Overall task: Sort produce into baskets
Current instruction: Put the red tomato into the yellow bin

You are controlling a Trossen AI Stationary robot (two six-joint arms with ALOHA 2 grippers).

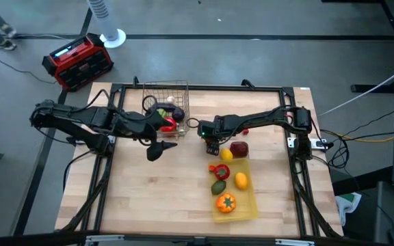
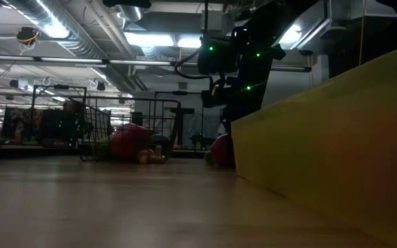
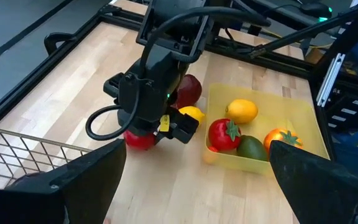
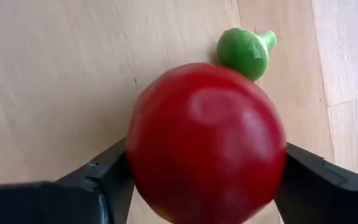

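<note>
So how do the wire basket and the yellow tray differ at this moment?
The wire basket is silvery open mesh with tall sides; the yellow tray is shallow translucent plastic. The basket sits at the table's far edge near the left gripper; the tray lies nearer the front, on the right. Both already hold toy produce.

This is a robotics lab or workshop with an industrial feel. The pale wooden tabletop (image 1: pixel 149 198) sits in a black metal frame (image 1: pixel 197 87) on a grey concrete floor (image 1: pixel 252 61), with loose cables (image 1: pixel 361 137) trailing beside it. A red-and-black box (image 1: pixel 78 61) stands on the floor near a white ribbed fan column (image 1: pixel 104 20). Overhead run bare silver ducts (image 2: pixel 54 24) and strip lights (image 2: pixel 164 40), with racks (image 2: pixel 60 110) in the background.
</note>
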